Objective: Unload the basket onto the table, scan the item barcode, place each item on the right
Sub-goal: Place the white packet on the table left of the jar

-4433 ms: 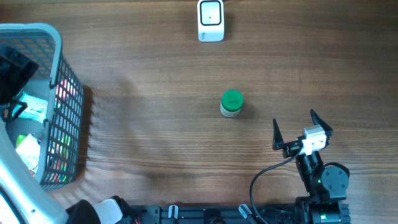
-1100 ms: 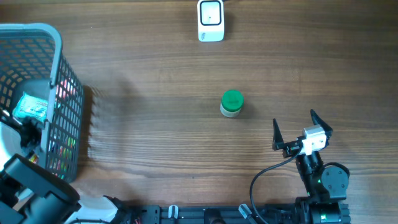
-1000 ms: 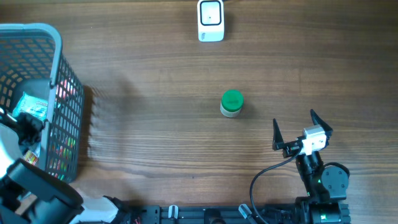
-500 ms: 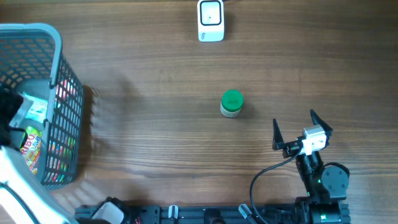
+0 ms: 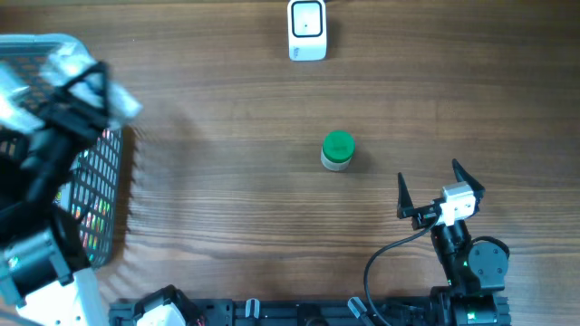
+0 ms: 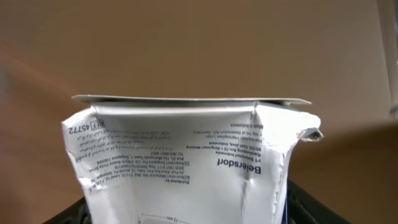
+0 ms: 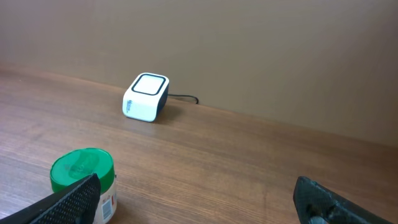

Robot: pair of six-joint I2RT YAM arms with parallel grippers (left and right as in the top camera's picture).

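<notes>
A white printed box fills the lower half of the left wrist view, upside down, its sealed top edge level. My left gripper is shut on it, with dark fingers showing at both sides. From overhead this gripper is a blur above the basket's top right corner, and the box is a pale smear. The white scanner stands at the far edge. My right gripper rests open and empty near the front right.
A grey plastic basket with several packets stands at the left edge. A jar with a green lid stands mid-table, just left of my right gripper's left fingertip. A cable runs from the scanner.
My left arm has come up out of the basket with the box and swung toward the basket's top right corner. The right arm, jar and scanner have not moved.
</notes>
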